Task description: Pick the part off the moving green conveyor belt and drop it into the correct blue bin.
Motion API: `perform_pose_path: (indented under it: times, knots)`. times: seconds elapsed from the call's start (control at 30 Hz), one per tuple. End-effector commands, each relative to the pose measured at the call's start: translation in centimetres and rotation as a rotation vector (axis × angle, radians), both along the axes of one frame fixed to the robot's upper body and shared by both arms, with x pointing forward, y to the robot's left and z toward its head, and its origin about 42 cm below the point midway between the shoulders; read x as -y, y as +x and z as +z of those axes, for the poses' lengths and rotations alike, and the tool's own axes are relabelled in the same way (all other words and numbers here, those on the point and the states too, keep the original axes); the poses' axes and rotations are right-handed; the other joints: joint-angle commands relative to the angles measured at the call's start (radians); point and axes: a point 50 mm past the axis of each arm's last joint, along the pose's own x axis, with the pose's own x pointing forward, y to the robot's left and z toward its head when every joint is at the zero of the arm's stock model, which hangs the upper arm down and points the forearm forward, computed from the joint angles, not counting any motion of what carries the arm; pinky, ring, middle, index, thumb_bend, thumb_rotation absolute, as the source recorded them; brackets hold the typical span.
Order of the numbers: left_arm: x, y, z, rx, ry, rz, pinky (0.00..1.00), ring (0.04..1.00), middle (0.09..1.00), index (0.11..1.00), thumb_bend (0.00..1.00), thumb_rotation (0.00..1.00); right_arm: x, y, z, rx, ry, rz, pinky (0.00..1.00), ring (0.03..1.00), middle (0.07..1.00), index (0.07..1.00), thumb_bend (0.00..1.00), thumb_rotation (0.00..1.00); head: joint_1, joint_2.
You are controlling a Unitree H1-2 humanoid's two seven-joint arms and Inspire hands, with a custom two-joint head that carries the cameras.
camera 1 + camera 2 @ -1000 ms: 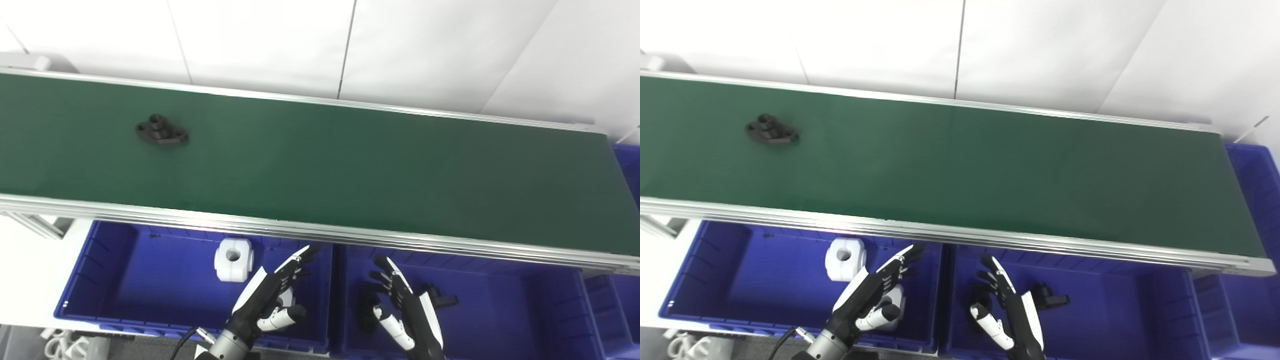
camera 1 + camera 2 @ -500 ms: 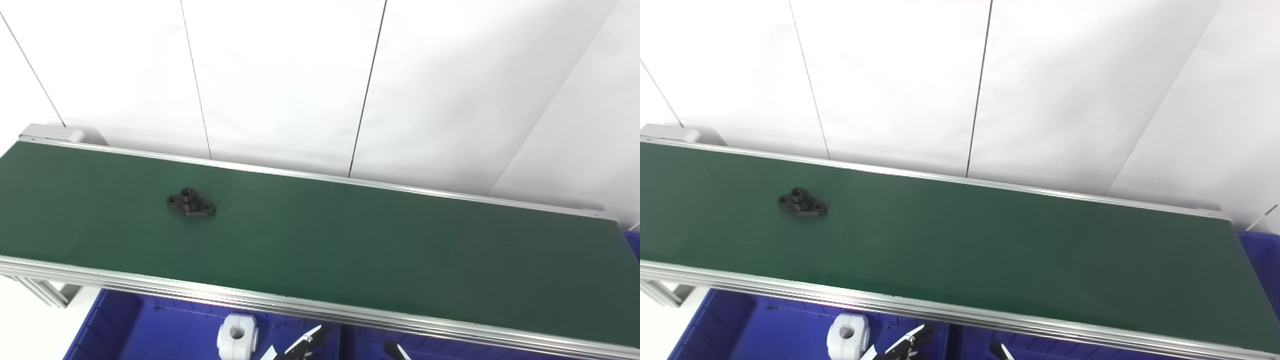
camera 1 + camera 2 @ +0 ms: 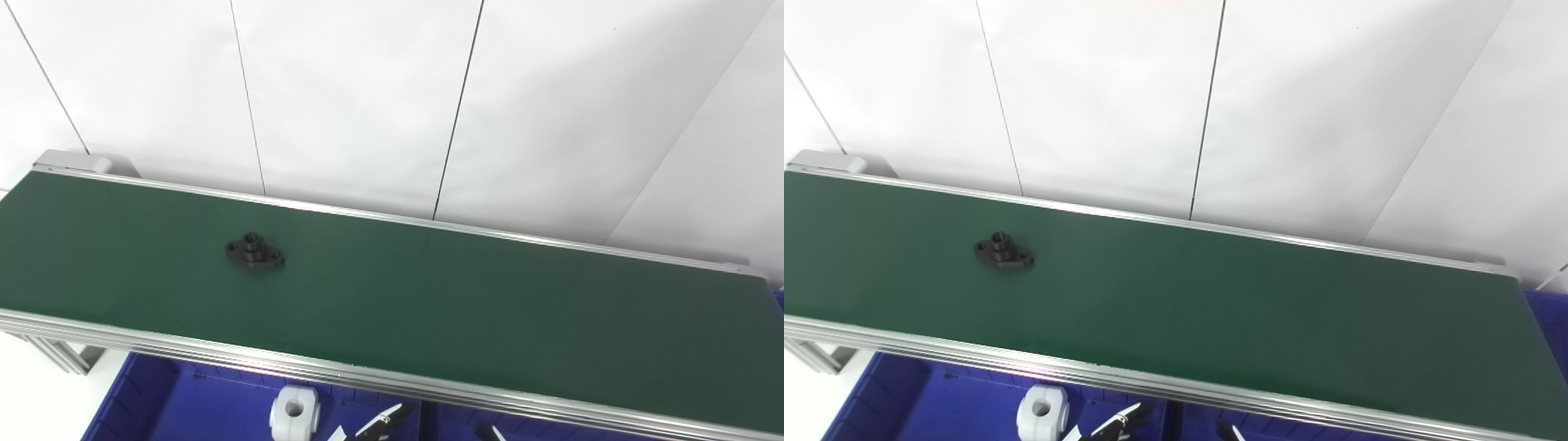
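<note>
A black part [image 3: 255, 253] lies flat on the green belt [image 3: 429, 294], left of the middle and apart from both rails. Its oval flange runs along the belt, tilted a little toward the near right, with its round boss pointing up. Below the near rail, a white part [image 3: 294, 414] sits in the left blue bin [image 3: 184, 404]. Only the fingertips of the left hand [image 3: 381, 422] and right hand [image 3: 485, 432] show at the bottom edge; whether either is open or closed cannot be told.

White panelled wall [image 3: 355, 104] behind — thin dark vertical seams, evenly lit.
</note>
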Motion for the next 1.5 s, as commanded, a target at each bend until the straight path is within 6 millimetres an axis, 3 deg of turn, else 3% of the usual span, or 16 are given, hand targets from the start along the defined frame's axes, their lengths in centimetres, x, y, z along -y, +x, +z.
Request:
perform_pose_path:
  times: [0.0, 0.2, 0.47, 0.57, 0.73, 0.9, 1.17, 1.47]
  knots:
    - [0.7, 0.5, 1.2, 0.072, -0.039, 0.004, 0.82, 0.921, 0.942, 0.910, 0.92, 0.89, 0.3, 0.2, 1.4, 0.086, 0.012, 0.014, 0.80, 0.854, 0.914, 0.944, 0.86, 0.76, 0.001, 0.001]
    - [1.5, 0.7, 1.7, 0.085, -0.060, -0.007, 0.82, 0.928, 0.950, 0.916, 0.92, 0.89, 0.4, 0.2, 6.6, 0.266, 0.009, 0.042, 0.77, 0.846, 0.904, 0.933, 0.85, 0.69, 0.006, 0.028]
    - [2.5, 1.1, 2.1, 0.099, -0.082, -0.015, 0.84, 0.939, 0.960, 0.920, 0.92, 0.89, 0.7, -0.6, 12.6, 0.496, -0.125, 0.061, 0.68, 0.810, 0.842, 0.889, 0.95, 0.63, 0.009, 0.049]
    - [2.6, 1.2, 2.3, 0.103, -0.086, -0.015, 0.85, 0.942, 0.962, 0.922, 0.92, 0.89, 1.0, 0.5, 14.5, 0.601, -0.187, 0.026, 0.66, 0.801, 0.850, 0.891, 0.94, 0.58, 0.001, 0.050]
    - [2.4, 1.3, 2.2, 0.106, -0.075, -0.013, 0.85, 0.941, 0.963, 0.923, 0.91, 0.90, 1.0, 4.2, 17.5, 0.742, -0.264, -0.032, 0.67, 0.796, 0.846, 0.913, 0.93, 0.56, -0.011, 0.050]
    - [2.3, 1.3, 2.1, 0.110, -0.064, -0.014, 0.85, 0.943, 0.967, 0.934, 0.92, 0.90, -0.1, 8.4, 19.1, 0.780, -0.310, -0.045, 0.67, 0.800, 0.841, 0.891, 0.96, 0.57, -0.014, 0.052]
    - [2.6, 1.5, 2.0, 0.106, -0.063, -0.020, 0.85, 0.943, 0.966, 0.930, 0.93, 0.88, -0.6, 14.8, 20.1, 0.780, -0.396, 0.025, 0.63, 0.782, 0.842, 0.888, 0.93, 0.63, -0.018, 0.051]
    - [3.2, 1.8, 1.8, 0.097, -0.073, -0.038, 0.85, 0.949, 0.971, 0.929, 0.94, 0.86, -1.7, 20.2, 21.7, 0.728, -0.531, 0.049, 0.60, 0.744, 0.827, 0.864, 0.91, 0.63, -0.007, 0.045]
